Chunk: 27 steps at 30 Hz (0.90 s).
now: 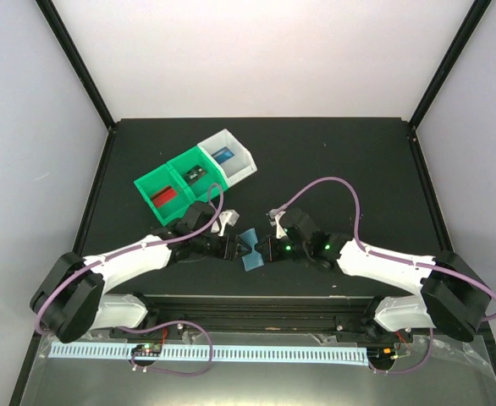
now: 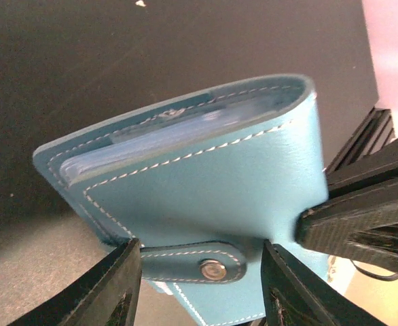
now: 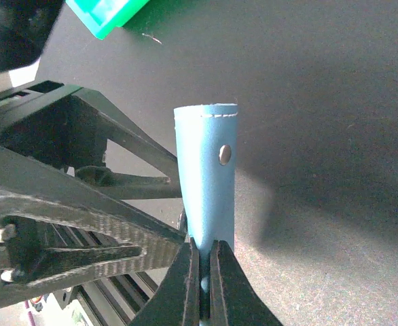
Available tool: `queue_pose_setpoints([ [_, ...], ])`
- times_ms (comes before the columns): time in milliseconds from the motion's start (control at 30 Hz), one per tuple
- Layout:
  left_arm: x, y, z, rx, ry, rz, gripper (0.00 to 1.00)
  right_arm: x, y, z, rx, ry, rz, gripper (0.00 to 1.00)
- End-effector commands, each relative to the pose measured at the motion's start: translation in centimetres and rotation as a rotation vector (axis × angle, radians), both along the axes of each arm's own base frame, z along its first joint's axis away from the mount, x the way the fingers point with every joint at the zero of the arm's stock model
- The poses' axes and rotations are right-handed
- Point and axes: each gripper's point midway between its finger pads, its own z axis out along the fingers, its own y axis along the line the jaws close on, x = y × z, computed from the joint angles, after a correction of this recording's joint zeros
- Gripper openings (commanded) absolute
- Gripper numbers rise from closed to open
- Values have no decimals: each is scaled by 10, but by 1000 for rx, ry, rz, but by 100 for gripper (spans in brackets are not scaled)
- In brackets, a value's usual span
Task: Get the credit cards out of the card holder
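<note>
L fingers point(image 2: 199, 285) open at card holder point(image 2: 206, 204) | R fingers point(image 3: 203, 272) clenched on holder | lifted off table point(image 1: 333, 161)

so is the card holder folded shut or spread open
Folded and snapped: the card holder has panels together, with its snap tab fastened.

Card holder held folded above the counter, seen from the left wrist.

The card holder point(image 2: 206, 197) is blue with white stitching (a clear inner sleeve shows along its upper edge), tilted, with its rounded fold at upper right. A snap tab with a metal stud lies at its lower edge, between the two fingers point(image 2: 111, 285) of the left hand point(image 2: 202, 288). The right hand point(image 2: 362, 217) pinches its right edge. Dark counter point(image 2: 117, 68) lies behind.
</note>
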Motion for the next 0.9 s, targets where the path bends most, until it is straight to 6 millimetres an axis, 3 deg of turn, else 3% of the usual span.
queue_pose_setpoints([
  [0,4,0,-7,73,-24,-12,50,2,10,21,68,-41,8,1],
  [300,13,15,-25,213,-36,16,40,-1,7,18,53,-45,23,1],
  [633,11,30,-43,309,-32,22,18,2,-7,-10,-34,-31,-28,1],
  [733,9,32,-46,321,-28,13,3,4,-9,-15,-42,-31,-37,1],
  [867,6,30,-43,302,-30,4,2,4,-9,-22,-61,-29,-33,1],
])
